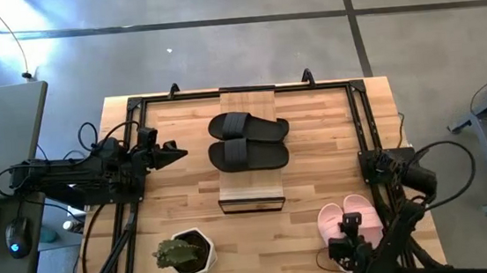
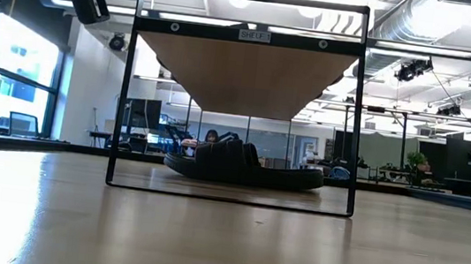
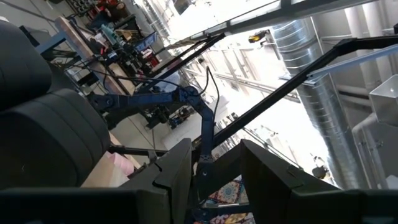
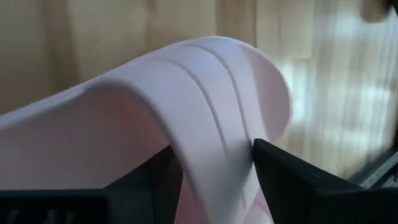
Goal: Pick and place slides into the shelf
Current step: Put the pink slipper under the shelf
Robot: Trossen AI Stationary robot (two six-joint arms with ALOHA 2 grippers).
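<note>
The right gripper is sitting at the lower right of the overhead picture, its two dark fingers standing wide on either side of the ribbed strap of a pale pink slide. The strap is arching up between them, touching or all but touching both. I can't tell whether they are gripping it yet or only straddling it.

That pink pair is lying on the table near its lower right corner, just above the gripper, well apart from the shelf. To my eye these slides are light foam or rubber, soft and springy, so the strap will likely give under a squeeze. Its middle looks like the sensible place to pinch, since the flat sole offers little to catch.

Further out, two black slides are already resting side by side on the shelf's wooden top, at the centre of the frame. The left gripper is waiting at middle left, pointing toward them, fingers part open and holding nothing.
</note>
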